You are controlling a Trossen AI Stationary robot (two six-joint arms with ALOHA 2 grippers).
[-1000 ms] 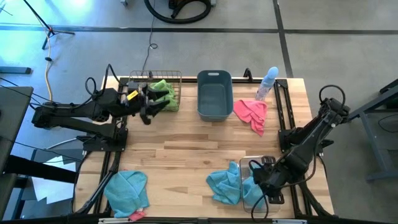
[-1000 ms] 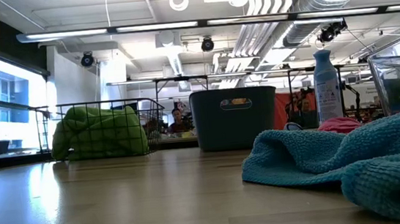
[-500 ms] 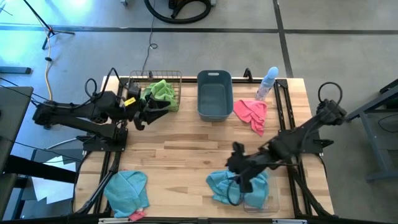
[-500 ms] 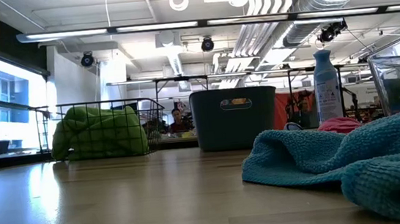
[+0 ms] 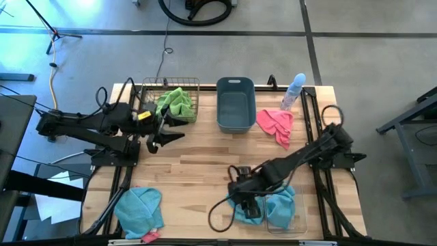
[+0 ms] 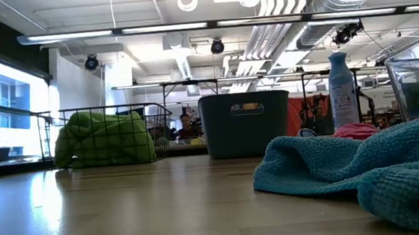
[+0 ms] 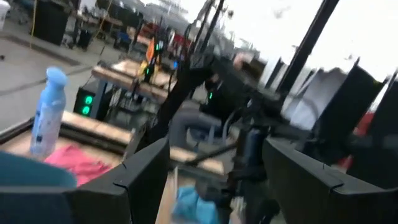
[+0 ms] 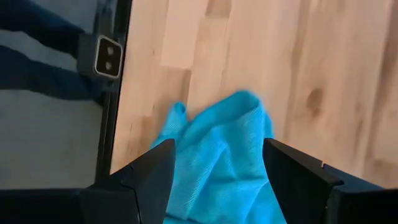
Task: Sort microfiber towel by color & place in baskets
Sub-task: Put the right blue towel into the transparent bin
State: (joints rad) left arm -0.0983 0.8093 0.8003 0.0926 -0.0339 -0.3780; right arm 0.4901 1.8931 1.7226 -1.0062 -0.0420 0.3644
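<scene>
A light blue towel [image 5: 268,205] lies bunched at the near right, partly over the clear bin [image 5: 285,217]. My right gripper [image 5: 247,202] hangs open above its left end; in the right wrist view the towel [image 8: 219,146] shows between the spread fingers, untouched. A lime green towel [image 5: 177,102] sits in the wire basket [image 5: 151,87] at the far left. Beside that basket, on its near side, my left gripper [image 5: 168,134] is open, level and holds nothing. A pink towel [image 5: 275,124] lies right of the grey-blue tub [image 5: 235,102]. Another blue towel [image 5: 140,208] lies at the near left.
A pale blue spray bottle [image 5: 293,90] stands at the far right by the pink towel. A scrap of pink cloth [image 5: 151,236] peeks from under the near-left blue towel. Bare wood [image 5: 198,164] spans the table's middle. A loose black cable [image 5: 217,217] loops beside the right gripper.
My right gripper has swept from above the clear bin toward the table's left edge and now hangs over the blue towel's left end, still open. My left gripper has swung away from the wire basket toward the near edge. No towel has moved.
</scene>
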